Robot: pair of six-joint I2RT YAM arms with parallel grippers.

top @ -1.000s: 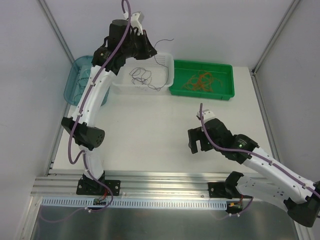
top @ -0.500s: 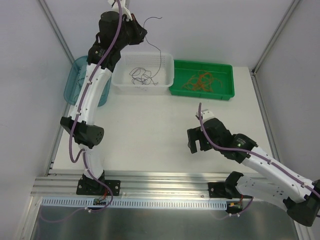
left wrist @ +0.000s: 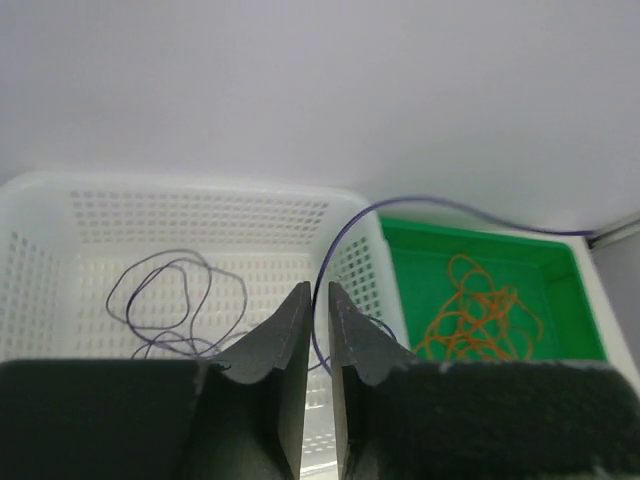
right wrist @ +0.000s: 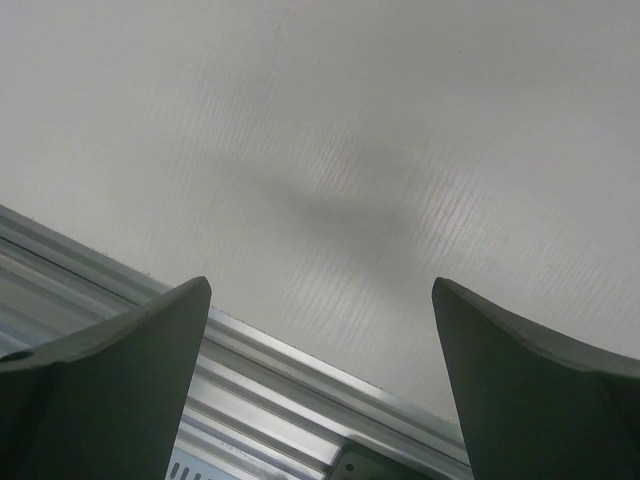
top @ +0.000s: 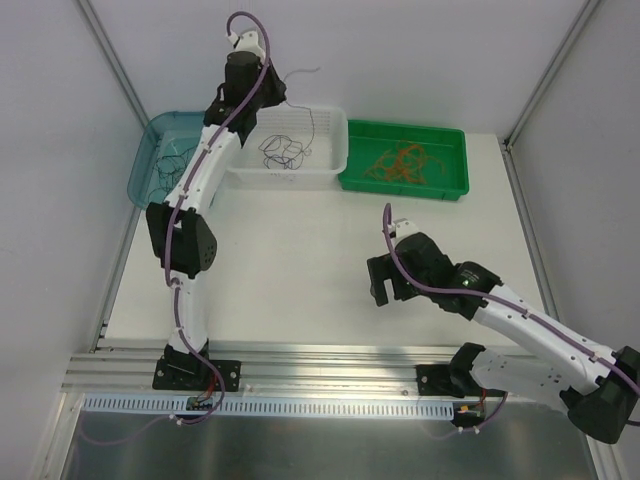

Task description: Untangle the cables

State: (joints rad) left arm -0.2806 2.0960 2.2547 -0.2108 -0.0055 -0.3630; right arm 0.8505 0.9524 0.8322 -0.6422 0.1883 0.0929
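Note:
My left gripper (top: pixel 270 92) is raised above the white basket's (top: pixel 335 125) left part and is shut on one thin dark cable (top: pixel 311 125). That cable hangs down into the basket, and its free end sticks out to the right. In the left wrist view the jaws (left wrist: pixel 318 292) pinch this cable (left wrist: pixel 345 225). More dark cables (top: pixel 282 152) lie looped in the basket. Orange-red cables (top: pixel 400 160) lie in the green tray (top: pixel 455 140). My right gripper (top: pixel 387 283) is open and empty, low over the table near the front rail (right wrist: pixel 320 290).
A blue tray (top: pixel 143 160) at the back left holds a few dark grey wires (top: pixel 165 160). The aluminium rail (top: pixel 320 362) runs along the table's near edge. White walls close in the back and the sides.
My left arm has swung left and drawn back, carrying the held cable with it; the cable's lower part still trails into the basket. My right gripper has shifted slightly left.

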